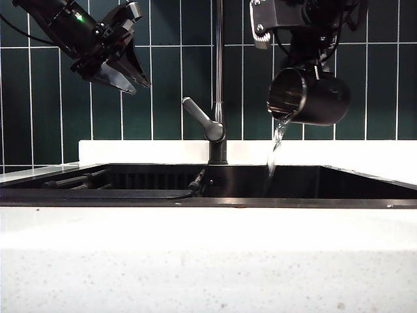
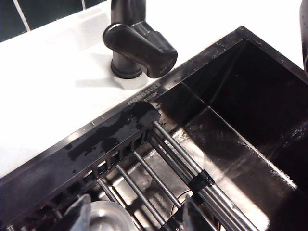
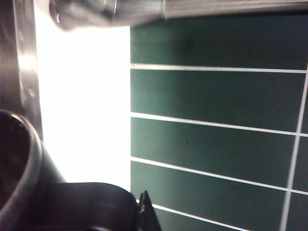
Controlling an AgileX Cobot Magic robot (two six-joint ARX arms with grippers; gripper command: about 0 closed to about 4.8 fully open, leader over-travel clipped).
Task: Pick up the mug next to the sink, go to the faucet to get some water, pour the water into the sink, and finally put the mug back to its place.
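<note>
The pouring step is in hand. In the exterior view the right gripper, up at about one o'clock, has its fingers clenched on the mug, which lies tipped almost on its side with its mouth toward the faucet. A thin stream of water falls from the mug's lip into the sink. The right wrist view shows the mug's silvery rim close against the lens, with green wall tiles beyond.

The left gripper hangs at about ten o'clock, fingers released and holding nothing, above the rack of metal bars on the sink's left half. The faucet's lever angles out toward it.

Judging from the stream, the mug is not yet drained. The next move calls for holding the tilt until the water stops, then rolling the mug upright and carrying it to its place on the desk beside the sink, setting it down level before letting go.
</note>
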